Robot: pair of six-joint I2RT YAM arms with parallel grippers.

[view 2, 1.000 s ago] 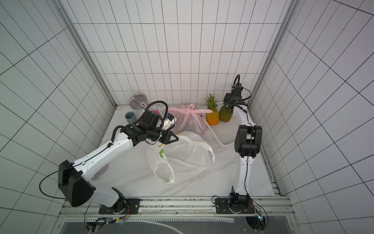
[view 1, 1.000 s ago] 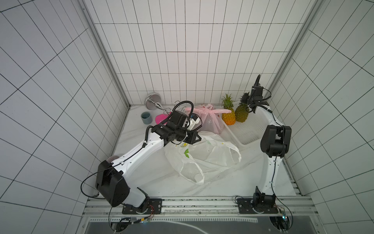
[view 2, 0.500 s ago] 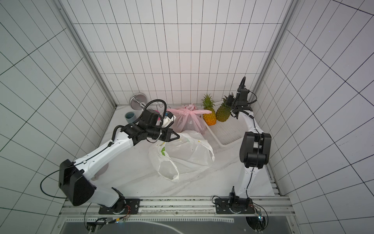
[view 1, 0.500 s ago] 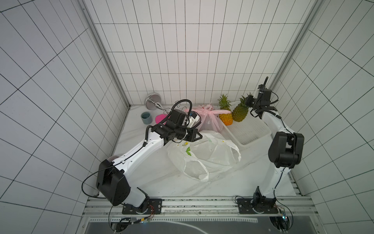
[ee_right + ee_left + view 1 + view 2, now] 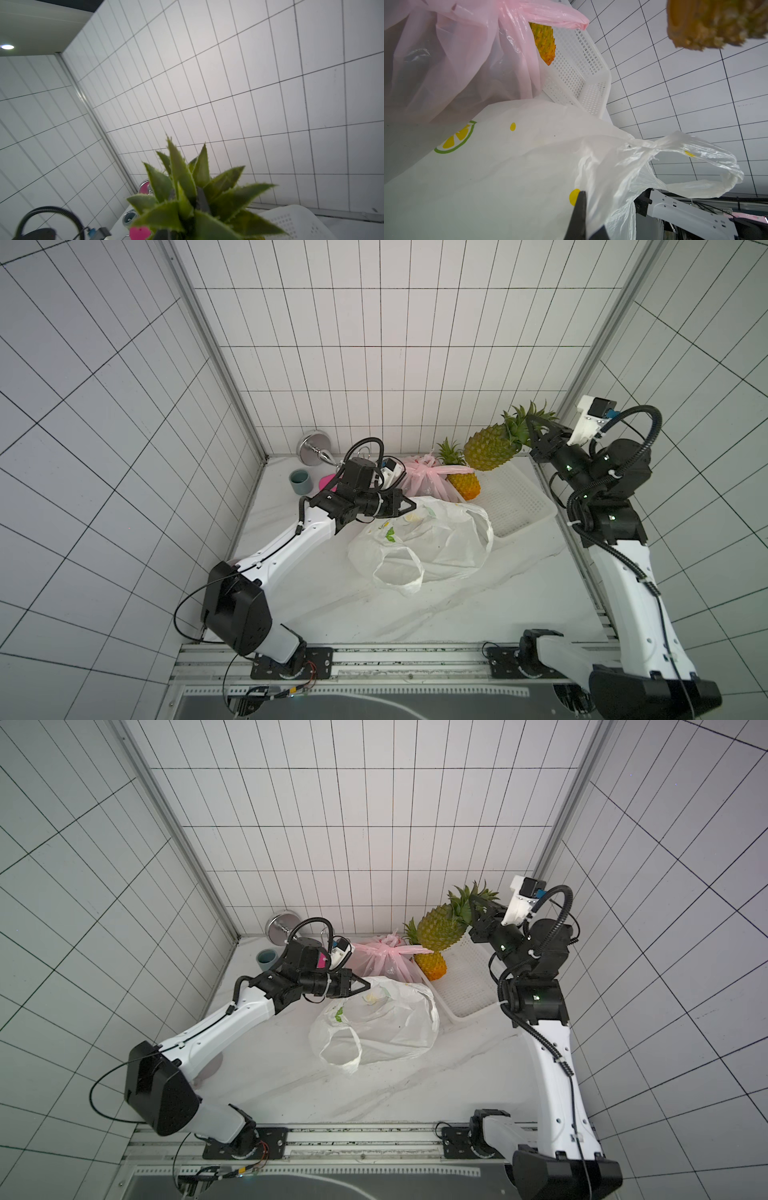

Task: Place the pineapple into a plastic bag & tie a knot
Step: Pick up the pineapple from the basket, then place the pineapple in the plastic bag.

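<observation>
Both top views show the right gripper (image 5: 531, 433) pinching the pineapple (image 5: 488, 450) by its crown; its wrist view shows only leaves (image 5: 182, 187). The left gripper (image 5: 409, 505) pinches the white bag (image 5: 436, 547).

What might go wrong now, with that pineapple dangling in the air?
1. The pineapple hangs only by its leaves in the right jaws; they might slip or tear, dropping it onto the basket.
2. The left jaws pinch just one edge of the white bag; the rest lies slack, so the fruit may miss the opening.
</observation>
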